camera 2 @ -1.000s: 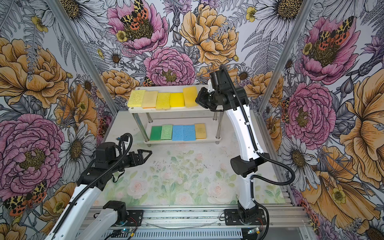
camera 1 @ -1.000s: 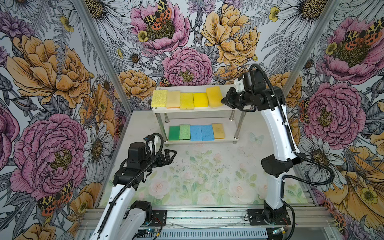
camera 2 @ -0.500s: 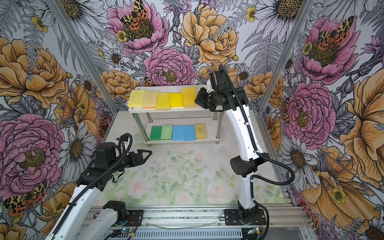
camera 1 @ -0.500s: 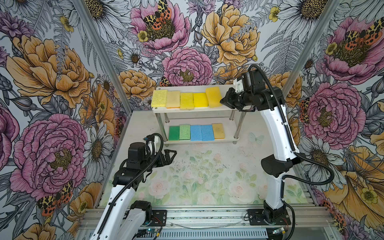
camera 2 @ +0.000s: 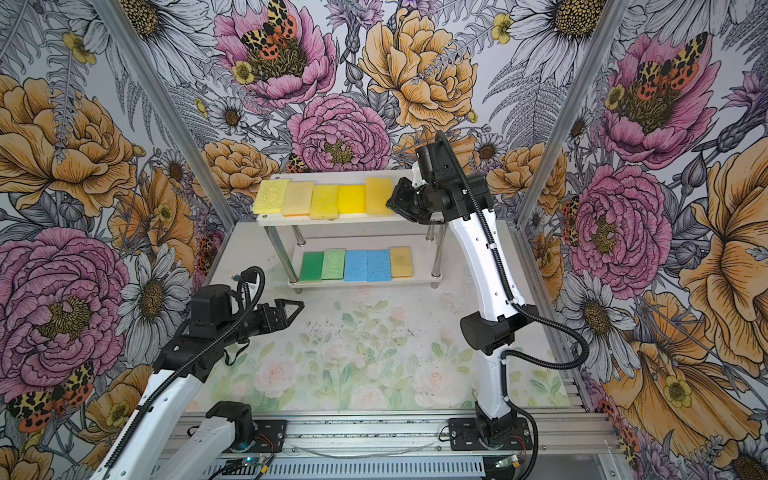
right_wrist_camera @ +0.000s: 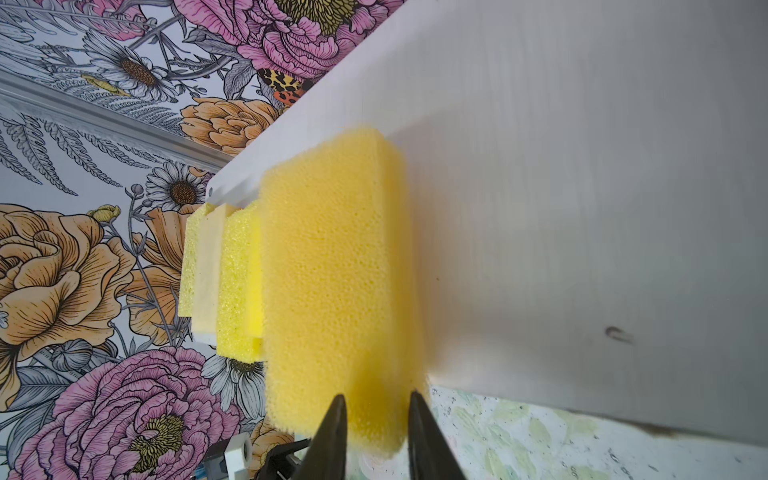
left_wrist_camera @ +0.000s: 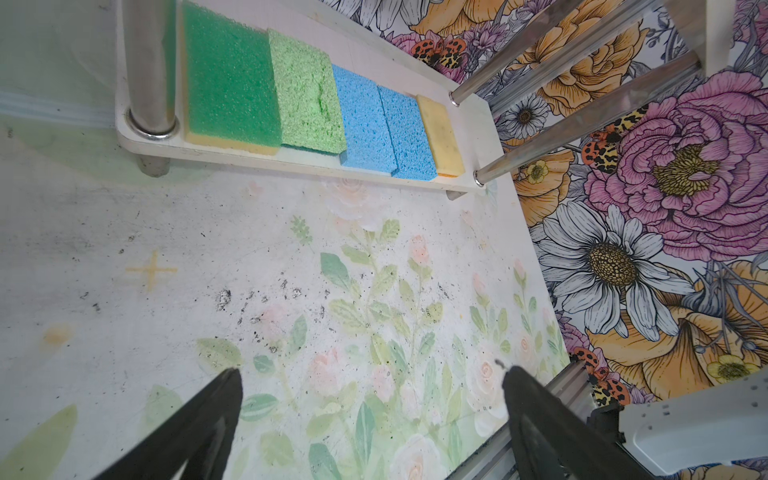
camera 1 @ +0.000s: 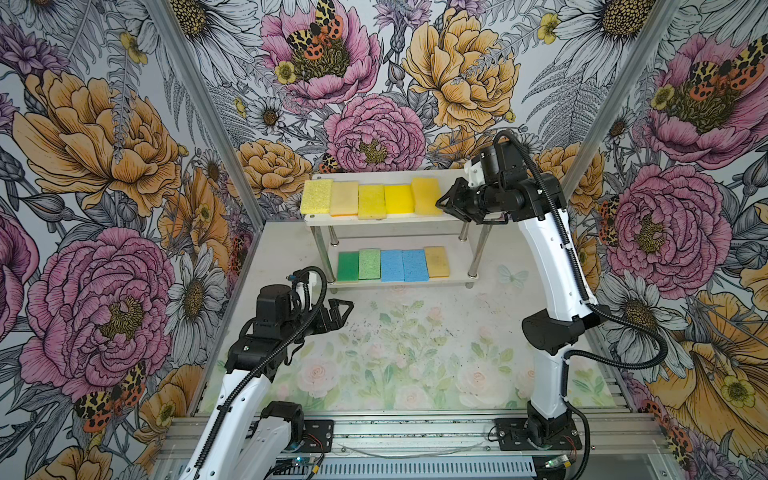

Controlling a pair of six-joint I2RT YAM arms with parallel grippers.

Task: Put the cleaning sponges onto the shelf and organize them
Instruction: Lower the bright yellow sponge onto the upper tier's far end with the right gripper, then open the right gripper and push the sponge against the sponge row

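All ten sponges are on the shelf (camera 2: 353, 221), which stands at the back of the worktop (camera 1: 415, 357), five on each board.

On the upper board (camera 1: 451, 179) I count, from the left, a pale rough yellow sponge (camera 1: 317, 196), a cream sponge (camera 1: 344, 198), a dull yellow sponge (camera 1: 371, 201), a bright yellow sponge (camera 1: 399, 199) and a golden sponge (camera 1: 426, 196). On the lower board (left_wrist_camera: 473, 137) lie a dark green sponge (camera 1: 348, 266), a light green sponge (camera 1: 369, 264), two blue sponges (camera 1: 392, 266) and a tan sponge (camera 1: 436, 262), all side by side.

The golden sponge is thick, with fine open pores and rounded corners. In both top views it lies a little further back than its neighbours and leans slightly out of the row.

The right fingers (camera 1: 445, 203) reach in slanting downward from the right end of the shelf and meet the sponge's right edge. In the right wrist view the fingers (right_wrist_camera: 332, 432) stand only a narrow way apart, with the near end of the sponge showing in the gap. I cannot tell whether they press it or only touch it.

The left fingers (left_wrist_camera: 199, 424) are spread wide and hold nothing. They hang over the worktop in front of the shelf's left end, well apart from every sponge.
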